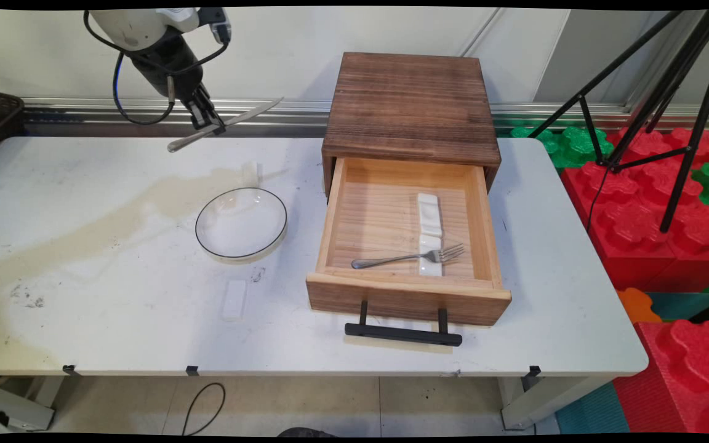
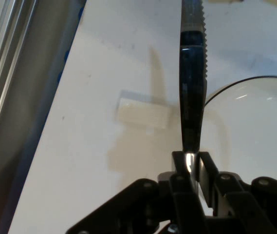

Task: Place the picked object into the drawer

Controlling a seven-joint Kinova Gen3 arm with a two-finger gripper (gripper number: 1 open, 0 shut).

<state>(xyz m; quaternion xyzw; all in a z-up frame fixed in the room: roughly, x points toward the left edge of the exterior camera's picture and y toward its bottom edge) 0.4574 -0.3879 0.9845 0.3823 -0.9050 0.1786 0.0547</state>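
Near the counter's (image 1: 114, 344) front edge, a small white rest (image 1: 234, 299). Further in, a white plate (image 1: 241, 223) left of centre; beside it an open wooden drawer (image 1: 408, 295) holding a fork (image 1: 408, 258) across white rests (image 1: 430, 232). Above the back edge, gripper (image 1: 212, 125) with jaws clamped on a knife (image 1: 225, 125), held level. Thin pinch near mid-length: could pivot or slip, dropping onto the plate.

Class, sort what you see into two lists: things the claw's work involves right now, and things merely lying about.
Involved: claw, shut on the knife, held above the table.
Lying about: plate; open drawer holding a fork; white rest; red blocks.
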